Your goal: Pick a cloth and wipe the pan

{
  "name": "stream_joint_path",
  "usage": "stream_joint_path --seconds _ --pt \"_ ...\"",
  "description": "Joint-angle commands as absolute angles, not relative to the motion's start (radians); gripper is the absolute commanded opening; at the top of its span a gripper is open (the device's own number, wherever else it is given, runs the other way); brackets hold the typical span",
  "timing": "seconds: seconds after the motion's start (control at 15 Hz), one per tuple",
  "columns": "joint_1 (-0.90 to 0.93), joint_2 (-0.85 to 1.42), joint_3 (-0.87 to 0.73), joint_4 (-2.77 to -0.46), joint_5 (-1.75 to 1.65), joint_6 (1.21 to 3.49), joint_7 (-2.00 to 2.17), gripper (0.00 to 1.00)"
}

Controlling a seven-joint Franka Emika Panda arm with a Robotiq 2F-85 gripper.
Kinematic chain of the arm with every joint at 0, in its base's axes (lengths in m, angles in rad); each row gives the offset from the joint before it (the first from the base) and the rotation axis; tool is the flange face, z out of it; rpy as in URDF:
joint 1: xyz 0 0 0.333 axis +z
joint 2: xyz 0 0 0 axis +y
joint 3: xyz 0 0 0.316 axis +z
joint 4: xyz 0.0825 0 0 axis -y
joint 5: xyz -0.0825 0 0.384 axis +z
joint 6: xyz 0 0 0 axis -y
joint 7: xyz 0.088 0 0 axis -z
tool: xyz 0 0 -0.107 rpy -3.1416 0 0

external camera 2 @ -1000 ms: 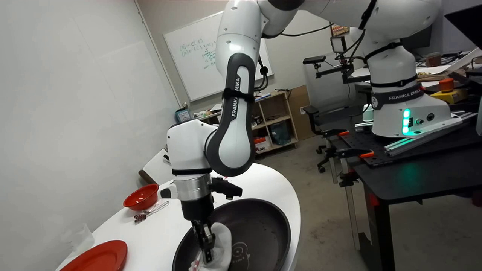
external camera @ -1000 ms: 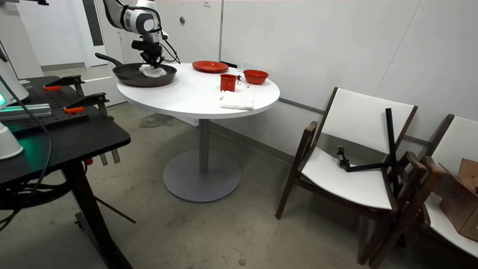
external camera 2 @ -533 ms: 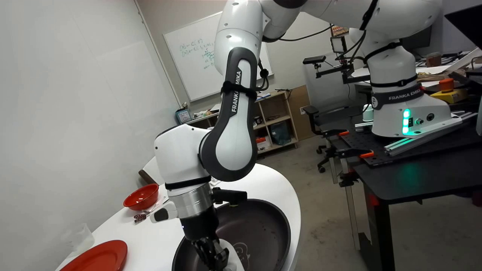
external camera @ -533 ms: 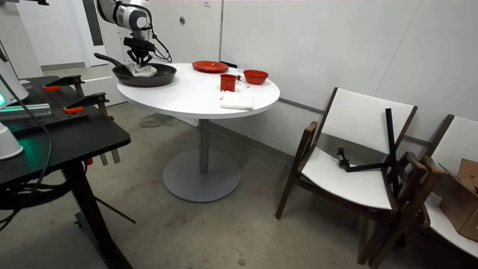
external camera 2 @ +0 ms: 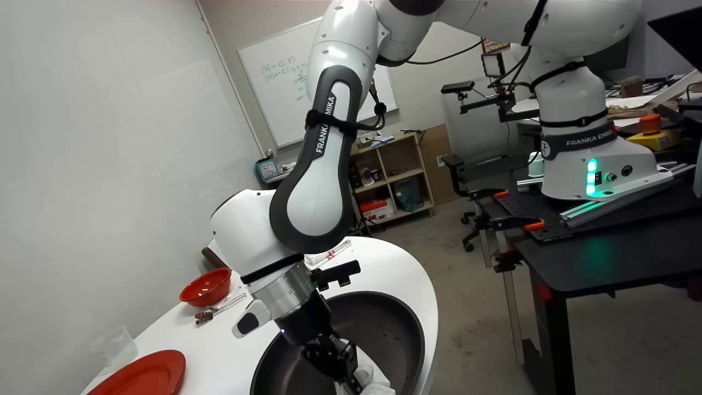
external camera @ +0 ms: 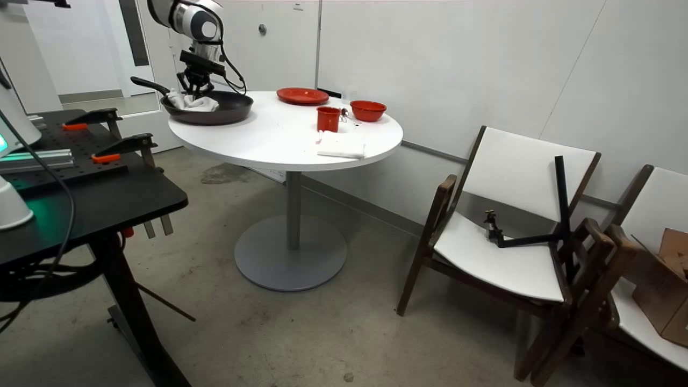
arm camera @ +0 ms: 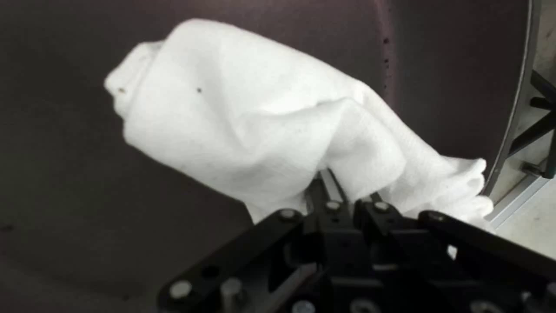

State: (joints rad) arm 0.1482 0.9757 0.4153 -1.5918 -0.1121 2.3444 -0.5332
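Cloth [external camera: 196, 104] shifted toward handle [external camera: 149, 84] of pan [external camera: 223, 114]; fingers [arm camera: 336, 226] tilted more.

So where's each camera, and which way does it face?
In an exterior view: back from the round table, facing it and a wall; outer arm and hand show.
In an exterior view: close to the table, facing toward the robot's base; most of the arm shows.
Wrist view: on the arm by the hand, facing into the frying pan; fingers show, gripping crumpled cloth.
Both exterior views share the red plate and bowl.
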Motion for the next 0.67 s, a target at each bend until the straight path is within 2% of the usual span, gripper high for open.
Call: stream_joint_path --seconds 0.0,0.6 --pt "0.151 0.987 0.375 -1.578 -0.080 2.255 -0.524 0.02" --pt "0.154 0.935 0.290 -1.649 -0.046 2.254 -0.374 0.02"
